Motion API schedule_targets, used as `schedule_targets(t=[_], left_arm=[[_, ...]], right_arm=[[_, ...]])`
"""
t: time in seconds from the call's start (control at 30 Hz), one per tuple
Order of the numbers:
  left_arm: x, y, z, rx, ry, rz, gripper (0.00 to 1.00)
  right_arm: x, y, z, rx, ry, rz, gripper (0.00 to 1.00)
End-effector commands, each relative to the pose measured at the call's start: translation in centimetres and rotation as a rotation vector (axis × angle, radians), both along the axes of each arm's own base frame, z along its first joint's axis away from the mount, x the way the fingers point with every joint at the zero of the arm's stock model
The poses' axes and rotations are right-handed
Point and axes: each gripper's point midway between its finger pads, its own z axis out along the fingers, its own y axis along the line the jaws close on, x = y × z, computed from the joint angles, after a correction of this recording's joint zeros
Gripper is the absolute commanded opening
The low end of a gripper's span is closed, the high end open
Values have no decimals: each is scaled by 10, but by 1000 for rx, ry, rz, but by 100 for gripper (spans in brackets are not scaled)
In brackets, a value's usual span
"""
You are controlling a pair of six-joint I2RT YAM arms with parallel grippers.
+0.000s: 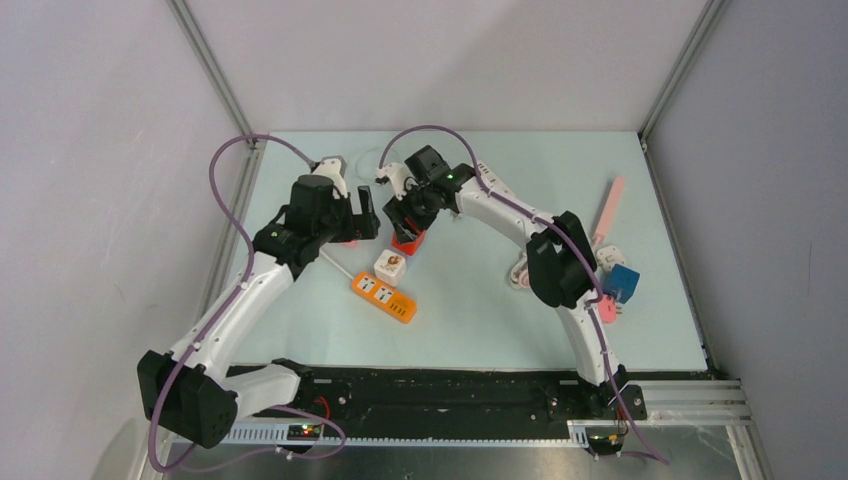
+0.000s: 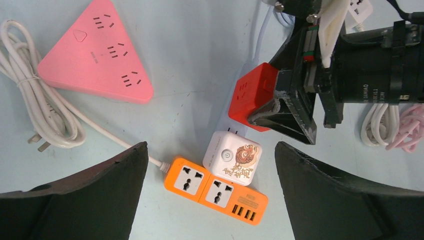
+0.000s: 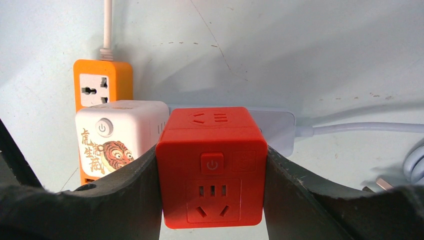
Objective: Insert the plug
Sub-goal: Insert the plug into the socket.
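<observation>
My right gripper (image 3: 212, 170) is shut on a red cube plug (image 3: 212, 165), its black fingers (image 3: 125, 190) pressed on both sides. The red cube (image 1: 407, 242) sits low against a white power strip (image 3: 280, 127) behind it; whether its prongs are in I cannot tell. A white cube plug with a tiger picture (image 2: 233, 157) lies beside it, touching an orange power strip (image 2: 215, 186), its prongs out of sight. My left gripper (image 2: 210, 150) hangs wide open above the white cube and orange strip (image 1: 384, 297), holding nothing.
A pink triangular power strip (image 2: 97, 52) and a coiled white cable (image 2: 40, 100) lie left of the cubes. At the table's right edge are a pink stick (image 1: 608, 210), a blue cube (image 1: 622, 282) and small pink and white pieces (image 1: 606, 308). More coiled cables (image 2: 395, 127) lie behind my right gripper.
</observation>
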Motion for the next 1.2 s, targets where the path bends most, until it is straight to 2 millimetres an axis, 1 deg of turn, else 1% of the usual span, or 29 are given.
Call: schedule_targets(t=[0.0, 0.17, 0.33, 0.53, 0.87, 1.03, 1.17], left_arm=[[3, 0, 16, -44, -53, 7, 100], [3, 1, 14, -42, -50, 10, 100], [2, 1, 12, -41, -44, 9, 100], [3, 1, 9, -41, -39, 8, 100], [1, 0, 6, -41, -28, 1, 100], [1, 0, 5, -42, -26, -2, 100], [0, 0, 4, -41, -26, 1, 100]], right_arm=[[5, 12, 6, 5, -32, 12, 2], [2, 10, -5, -29, -17, 10, 2], [5, 5, -12, -79, -43, -16, 2], [5, 2, -12, -92, -53, -13, 1], [1, -9, -14, -144, -50, -9, 1], [2, -12, -16, -157, -52, -16, 1], [3, -13, -12, -149, -58, -26, 1]])
